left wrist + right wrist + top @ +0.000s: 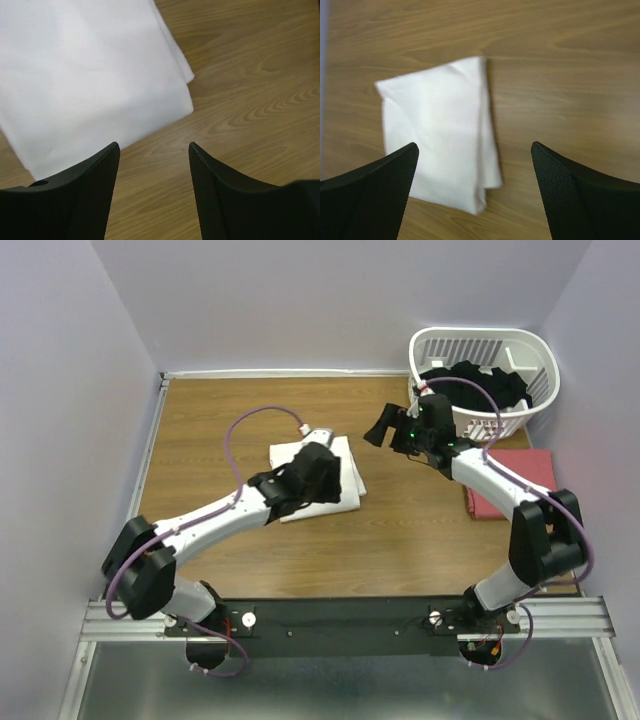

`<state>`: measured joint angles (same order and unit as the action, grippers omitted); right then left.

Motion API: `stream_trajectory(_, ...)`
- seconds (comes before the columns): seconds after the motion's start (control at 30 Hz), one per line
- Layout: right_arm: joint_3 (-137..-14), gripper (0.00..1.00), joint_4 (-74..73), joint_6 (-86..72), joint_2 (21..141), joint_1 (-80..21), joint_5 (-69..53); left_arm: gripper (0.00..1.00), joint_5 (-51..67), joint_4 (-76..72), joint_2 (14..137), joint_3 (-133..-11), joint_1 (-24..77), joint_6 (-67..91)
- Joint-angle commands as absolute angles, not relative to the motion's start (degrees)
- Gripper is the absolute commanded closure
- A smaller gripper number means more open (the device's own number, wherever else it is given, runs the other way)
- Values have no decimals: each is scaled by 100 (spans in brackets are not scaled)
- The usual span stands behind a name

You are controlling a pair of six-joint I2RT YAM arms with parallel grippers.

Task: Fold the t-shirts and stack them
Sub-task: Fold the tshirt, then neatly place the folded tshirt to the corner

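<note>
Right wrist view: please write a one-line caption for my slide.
Open right hand aimed at the folded white t-shirt lying on the wooden table.

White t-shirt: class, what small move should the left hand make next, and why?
Probably lower the open left hand onto the edge of the white t-shirt and grip it. It already lies folded, but apart from the red t-shirt, so stacking seems to be what is left.

One shirt (347,475) lies folded mid-bench (220,430), with the left hand (154,146) over its near part. The right hand (475,144) hangs to its right. The basket (545,360) of clothes (480,385) stands far right, with the second shirt (535,468) on the bench before it.
</note>
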<state>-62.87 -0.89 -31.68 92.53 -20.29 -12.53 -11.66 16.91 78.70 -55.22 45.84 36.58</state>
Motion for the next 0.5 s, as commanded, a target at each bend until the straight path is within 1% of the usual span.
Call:
stream_trajectory(0.0, -5661, 0, -1818, -2496, 8518, -1750, 472, 34, -2222, 2530, 8769, -6405, 5350, 3191)
stream_trajectory(0.07, -5520, 0, -2239, -2574, 8184, -1600, 667, 35, -2503, 2950, 9391, -6975, 5484, 3260)
stream_trajectory(0.1, -5441, 0, -2337, -2636, 7826, -1487, 781, 35, -2548, 3075, 9587, -7144, 5519, 3330)
stream_trajectory(0.23, -4801, 0, -2443, -2944, 6955, -1398, 1422, 35, -2671, 3278, 10456, -7873, 5800, 3568)
stream_trajectory(0.3, -4668, 0, -2443, -2988, 6707, -1327, 1371, 35, -2768, 3436, 10765, -8129, 5888, 3638)
stream_trajectory(0.47, -4413, 0, -2347, -2997, 6565, -1301, 880, 35, -3489, 3998, 11653, -8736, 6020, 3893)
